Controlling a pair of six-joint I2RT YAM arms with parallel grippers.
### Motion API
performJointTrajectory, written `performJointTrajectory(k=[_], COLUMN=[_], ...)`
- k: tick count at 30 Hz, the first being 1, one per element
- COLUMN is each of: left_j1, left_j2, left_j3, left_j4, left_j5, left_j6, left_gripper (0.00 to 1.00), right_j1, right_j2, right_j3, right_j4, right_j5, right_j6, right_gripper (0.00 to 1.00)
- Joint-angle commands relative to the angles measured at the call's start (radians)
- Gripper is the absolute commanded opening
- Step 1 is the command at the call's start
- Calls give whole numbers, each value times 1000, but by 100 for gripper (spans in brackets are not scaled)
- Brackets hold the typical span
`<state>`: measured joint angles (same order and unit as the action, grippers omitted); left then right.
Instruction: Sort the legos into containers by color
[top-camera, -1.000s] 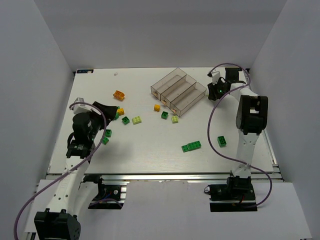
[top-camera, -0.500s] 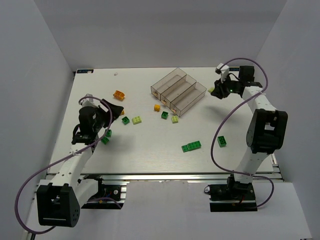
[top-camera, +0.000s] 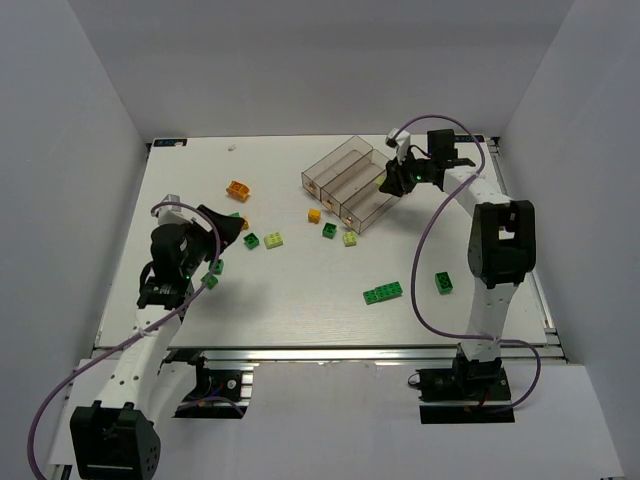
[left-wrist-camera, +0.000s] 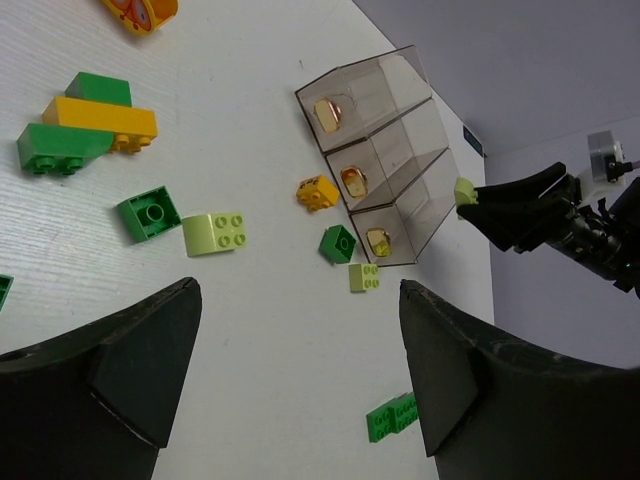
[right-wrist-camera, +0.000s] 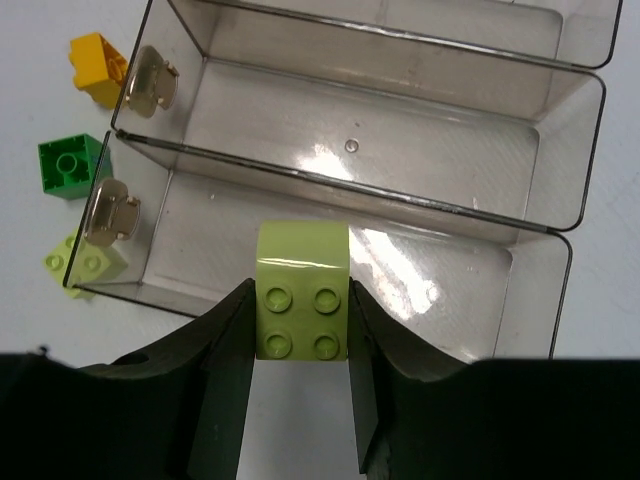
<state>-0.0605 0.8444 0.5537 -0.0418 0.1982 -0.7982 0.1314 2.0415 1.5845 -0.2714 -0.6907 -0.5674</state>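
Note:
My right gripper (right-wrist-camera: 300, 325) is shut on a pale yellow-green lego (right-wrist-camera: 302, 290) and holds it over the nearest bin of the clear three-bin tray (right-wrist-camera: 360, 185). In the top view that gripper (top-camera: 388, 182) is at the right end of the tray (top-camera: 345, 168). All three bins look empty. My left gripper (left-wrist-camera: 298, 292) is open and empty, above the table at the left (top-camera: 232, 228). Loose legos lie in front of the tray: orange (top-camera: 314, 215), dark green (top-camera: 329, 231), pale green (top-camera: 350, 238), another dark green (top-camera: 251, 240) and another pale green (top-camera: 273, 240).
An orange piece (top-camera: 237, 188) lies at the far left. A long green brick (top-camera: 383, 292) and a small green one (top-camera: 444, 282) lie near the front right. Two green bricks (top-camera: 213, 273) sit by the left arm. A yellow-and-green stack (left-wrist-camera: 85, 125) lies near the left gripper.
My right gripper has swung left, from the table right of the tray to over the tray's nearest bin. The left arm has shifted slightly and stays open.

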Motion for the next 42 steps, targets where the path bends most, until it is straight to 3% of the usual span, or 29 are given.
performJointTrajectory(k=[1,4,11,15,20,24,27,30,32,33,34,35,36,37,38,40,42], left_j1=[2,2,4,-19,-201,-280,-328,-367,-381,-384,-392,-397,-400,-409,-413,-447,-467], left_j2=[-45,-67,-54,-4,137,226,297,378,410,426,452,461,472,492,504,542,620], left_j3=[-17,-21,-14,8,93,133,193,276,301,313,333,342,351,374,388,455,520], left_j4=[-50,-70,-75,-55,-79,-56,-64,-122,-147,-154,-164,-179,-190,-202,-219,-248,-337], left_j5=[-17,-20,-5,4,-103,-169,-184,-224,-232,-236,-246,-252,-259,-269,-281,-302,-371], left_j6=[-4,-4,-9,-18,5,-4,20,60,70,73,76,79,85,89,94,119,142], left_gripper=[89,89,89,89,89,89,85,75,67,57,53,49,39,36,33,26,26], right_j1=[14,14,14,13,10,1,-6,-4,-9,-13,-13,-15,-13,-13,-15,-13,-12], right_j2=[9,37,54,46,-7,-55,-145,-266,-261,-248,-229,-224,-224,-240,-251,-291,-311], right_j3=[55,65,58,66,66,57,-15,-213,-190,-166,-144,-129,-142,-162,-187,-273,-329], right_j4=[75,81,89,92,104,113,165,374,258,173,97,-13,-31,-31,-25,24,44], right_j5=[36,69,120,123,111,92,68,69,-20,-79,-142,-218,-242,-253,-251,-227,-193], right_j6=[43,50,37,43,67,87,84,132,141,120,95,71,69,83,90,118,124], right_gripper=[13,19,51,56,58,68,89,90,88,81,61,48,38,24,19,18,26])
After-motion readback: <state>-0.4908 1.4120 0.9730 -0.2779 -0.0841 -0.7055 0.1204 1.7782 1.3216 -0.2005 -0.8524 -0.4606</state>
